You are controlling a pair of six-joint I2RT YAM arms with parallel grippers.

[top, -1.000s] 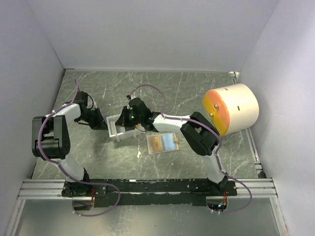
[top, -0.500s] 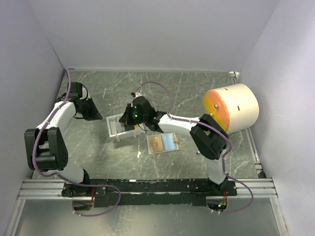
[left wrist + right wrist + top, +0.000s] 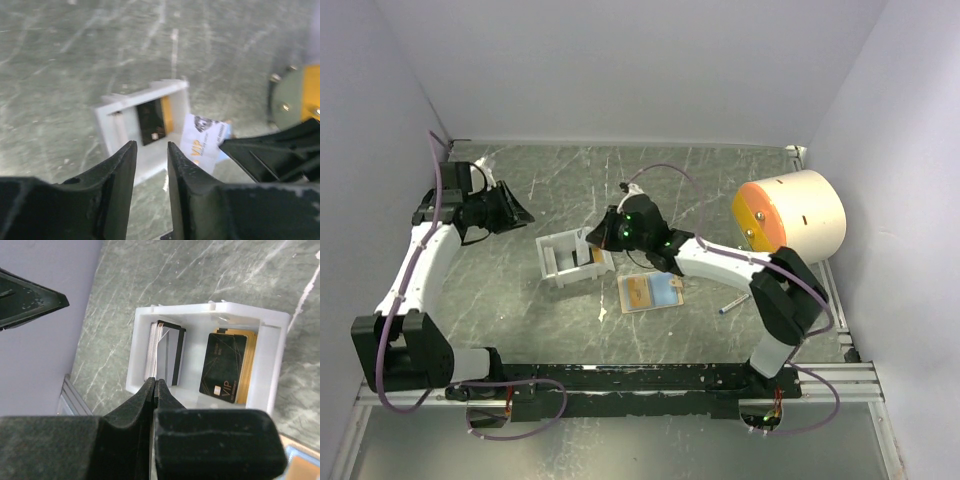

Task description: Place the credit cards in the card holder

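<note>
My left pincer (image 3: 150,147): released, nothing between its fingers.
My right pincer (image 3: 154,382): clenched, above the white tray (image 3: 270,365).
Black card (image 3: 223,367): reads "VIP", in tray.
Card holder (image 3: 651,292): frame centre, beside tray.

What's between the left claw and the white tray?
Nothing. Only bare tabletop separates the left claw from the tray, clearest in the top view.
</note>
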